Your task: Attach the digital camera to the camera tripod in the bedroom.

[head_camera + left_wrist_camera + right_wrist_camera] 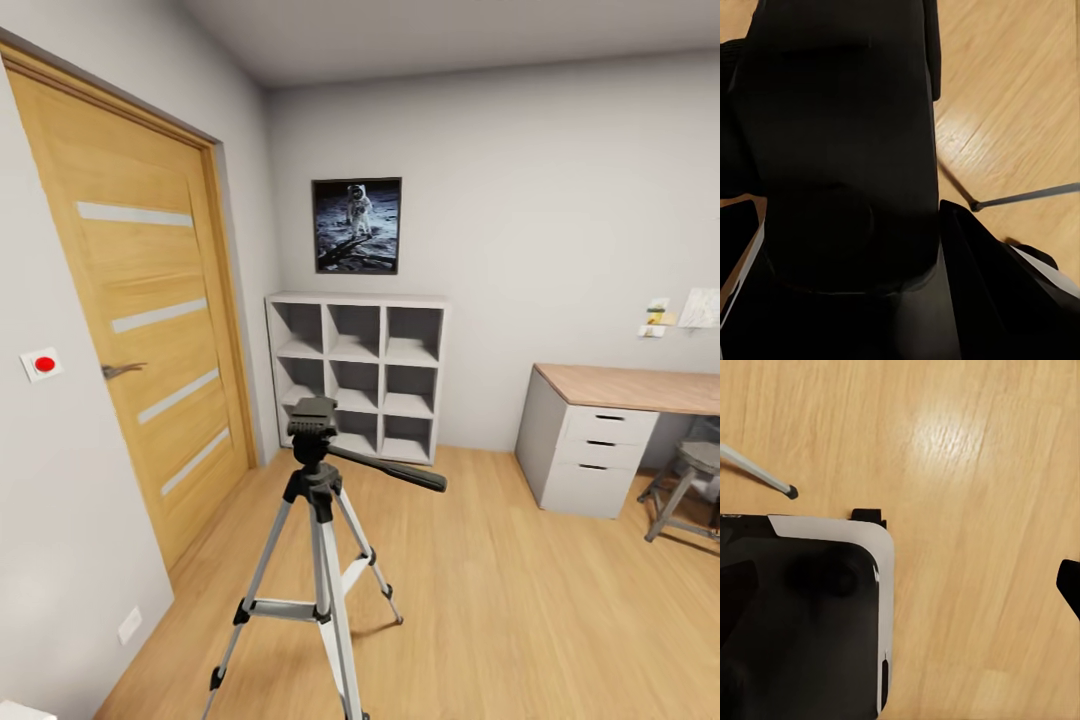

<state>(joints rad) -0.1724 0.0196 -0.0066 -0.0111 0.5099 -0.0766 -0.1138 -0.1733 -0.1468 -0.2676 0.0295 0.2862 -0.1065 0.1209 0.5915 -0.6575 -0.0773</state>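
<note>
A camera tripod (318,560) stands on the light wood-plank floor (520,600) of the bedroom in the head view, its silver metal legs splayed from black joints and its black head topped by a flat plate, with a long black pan handle jutting toward the desk side. Behind it sit white cube shelves (357,375) under a framed astronaut poster (356,226); a wooden door (150,320) with pale horizontal strips is at left, and a wood-topped desk (610,425) with white drawers and a grey stool (685,485) at right.

In the left wrist view, a large matte-black rounded body blocks most of the frame; a thin grey tripod leg (1027,196) ends in a black foot on glossy planks. The left gripper's state cannot be told.

In the right wrist view, a black, white-edged robot panel (832,615) lies above the floor, another slim leg tip (765,480) nearby. One dark fingertip (1069,585) peeks in; the right gripper's state cannot be told.
</note>
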